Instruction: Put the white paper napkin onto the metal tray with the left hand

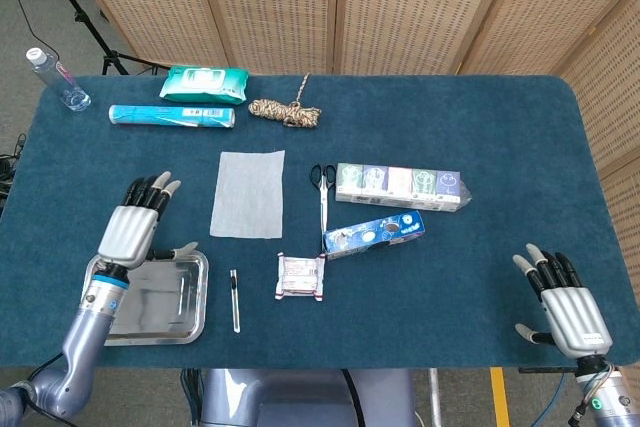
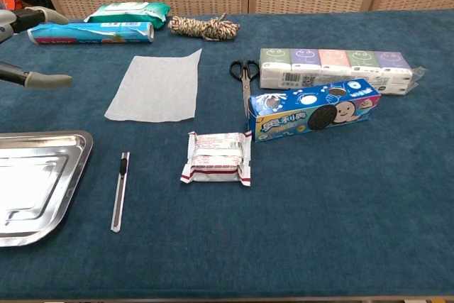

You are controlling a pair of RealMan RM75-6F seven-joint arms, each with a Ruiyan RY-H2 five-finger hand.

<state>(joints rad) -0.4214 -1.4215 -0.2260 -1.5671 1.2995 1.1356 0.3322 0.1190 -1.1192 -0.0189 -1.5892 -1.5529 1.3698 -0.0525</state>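
Observation:
The white paper napkin (image 1: 248, 193) (image 2: 155, 86) lies flat on the blue table, left of centre. The metal tray (image 1: 160, 297) (image 2: 32, 182) sits empty near the front left edge. My left hand (image 1: 135, 227) hovers above the tray's far left corner, fingers spread and holding nothing, a short way left of the napkin; only its fingertips (image 2: 42, 80) show at the chest view's left edge. My right hand (image 1: 565, 307) rests open at the front right, far from both.
A utility knife (image 1: 234, 299) lies just right of the tray, a wrapped snack pack (image 1: 300, 277) beyond it. Scissors (image 1: 322, 187), a cookie box (image 1: 373, 234) and a tissue multipack (image 1: 400, 185) sit right of the napkin. Wipes (image 1: 204, 83), a foil roll (image 1: 172, 116), rope (image 1: 286, 112) and a bottle (image 1: 52, 75) line the back.

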